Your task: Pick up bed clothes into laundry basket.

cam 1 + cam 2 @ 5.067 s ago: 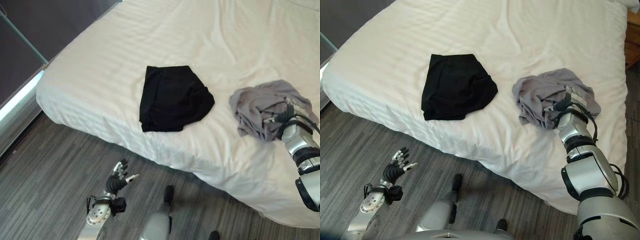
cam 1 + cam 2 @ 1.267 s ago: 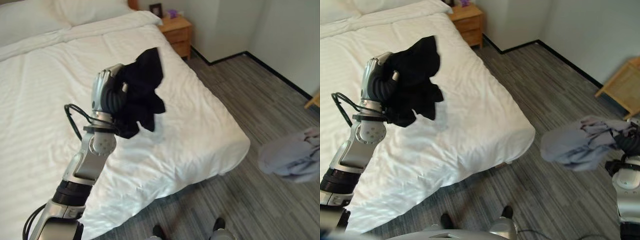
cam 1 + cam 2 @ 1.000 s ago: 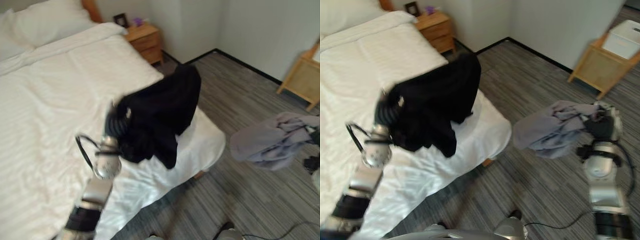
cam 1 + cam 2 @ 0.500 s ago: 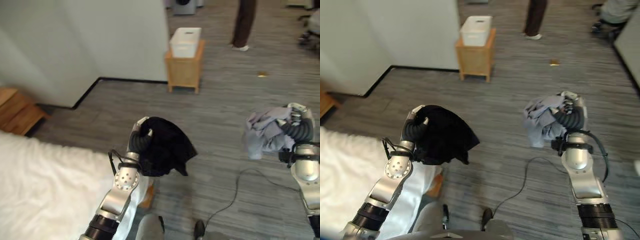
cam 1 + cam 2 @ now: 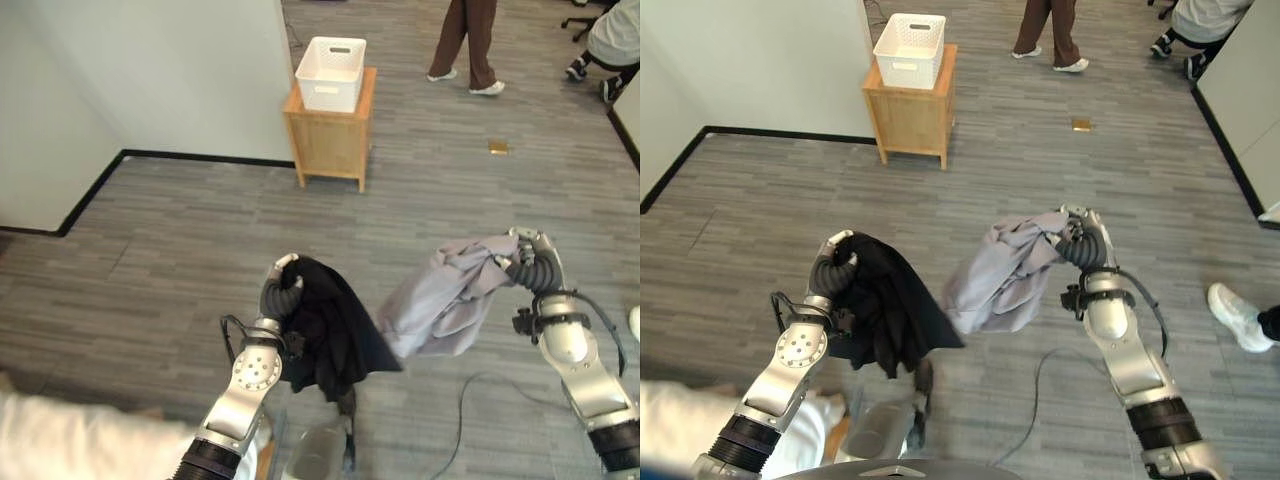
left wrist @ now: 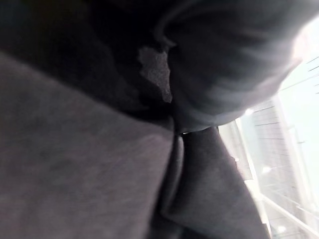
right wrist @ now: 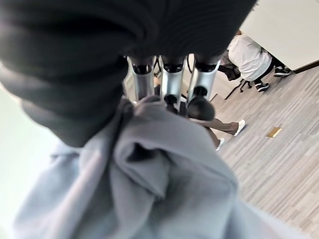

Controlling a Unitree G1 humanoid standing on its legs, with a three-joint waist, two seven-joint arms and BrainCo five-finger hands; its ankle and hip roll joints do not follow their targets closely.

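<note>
Left hand (image 5: 281, 296) is clenched on the black shorts (image 5: 335, 335) at lower centre, right hand (image 5: 535, 268) bunches the grey shirt (image 5: 440, 300) mid-right. Both look soft, floppy and light. White basket (image 5: 331, 72) sits upper centre.

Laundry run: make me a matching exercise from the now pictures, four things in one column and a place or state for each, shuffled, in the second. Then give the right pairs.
Things
1. black garment
2. grey garment
3. white basket
4. small brown object

Places or states
A. stands on top of the wooden stand
B. hangs from the right hand, whose fingers are curled round it
C. lies flat on the grey floor near a person's feet
D. hangs from the left hand, whose fingers are curled round it

Pairs: 1-D, 2-B, 3-A, 4-C
</note>
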